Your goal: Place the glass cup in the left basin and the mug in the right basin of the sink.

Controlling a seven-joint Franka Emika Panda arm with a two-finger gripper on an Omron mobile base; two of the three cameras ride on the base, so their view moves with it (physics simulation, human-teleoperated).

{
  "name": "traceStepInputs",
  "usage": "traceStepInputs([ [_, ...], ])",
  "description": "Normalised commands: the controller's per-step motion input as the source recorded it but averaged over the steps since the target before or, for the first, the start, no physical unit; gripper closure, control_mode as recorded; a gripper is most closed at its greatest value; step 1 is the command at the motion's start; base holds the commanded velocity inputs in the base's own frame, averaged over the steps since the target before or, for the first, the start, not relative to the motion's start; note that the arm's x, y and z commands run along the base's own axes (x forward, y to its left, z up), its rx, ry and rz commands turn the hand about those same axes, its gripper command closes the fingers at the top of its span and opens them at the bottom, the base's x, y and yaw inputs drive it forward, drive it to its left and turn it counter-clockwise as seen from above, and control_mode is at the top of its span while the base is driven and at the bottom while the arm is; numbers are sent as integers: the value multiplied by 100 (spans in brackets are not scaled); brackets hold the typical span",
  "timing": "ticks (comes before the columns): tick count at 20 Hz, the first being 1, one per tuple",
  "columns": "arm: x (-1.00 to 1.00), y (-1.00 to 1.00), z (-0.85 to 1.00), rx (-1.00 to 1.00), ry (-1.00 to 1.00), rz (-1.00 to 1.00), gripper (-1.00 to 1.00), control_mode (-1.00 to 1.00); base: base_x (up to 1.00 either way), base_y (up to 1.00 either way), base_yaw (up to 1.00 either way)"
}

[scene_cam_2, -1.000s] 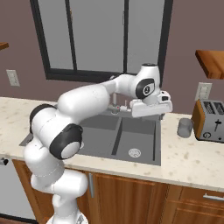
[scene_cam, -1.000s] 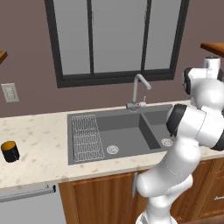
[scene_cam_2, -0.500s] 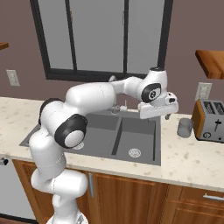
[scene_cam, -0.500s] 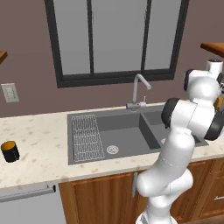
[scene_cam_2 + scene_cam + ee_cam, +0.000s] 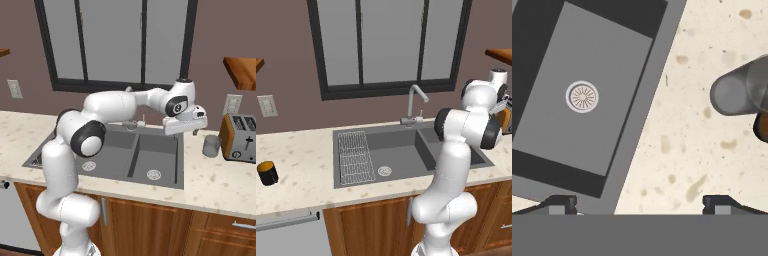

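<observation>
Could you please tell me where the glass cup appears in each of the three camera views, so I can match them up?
Left base view: I cannot make it out; the arm covers the counter to the right of the sink.
Right base view: the glass cup stands on the counter, between the sink and the toaster.
Hand view: the glass cup is at the upper right, on the counter.
Shared landmark: the right basin's drain.

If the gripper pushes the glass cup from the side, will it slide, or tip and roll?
The glass cup stands upright on the counter and looks short and wide, so it would probably slide. If tipped, its round handleless wall would likely roll. The smooth walls may be slippery in the open gripper.
</observation>
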Motion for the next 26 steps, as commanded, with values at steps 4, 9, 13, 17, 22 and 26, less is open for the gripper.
traceStepInputs([
  [4,18,-26,-10,0,0,0,-100,-100,0,0,0],
  [9,15,-19,-11,1,0,0,-100,-100,0,0,0],
  [13,18,-7,-17,2,-1,0,-100,-100,0,0,0],
  [17,22,-6,-19,1,-2,0,-100,-100,0,0,0],
  [22,24,-12,-15,0,-5,0,-100,-100,0,0,0],
  [26,20,-15,-11,0,-6,0,-100,-100,0,0,0],
])
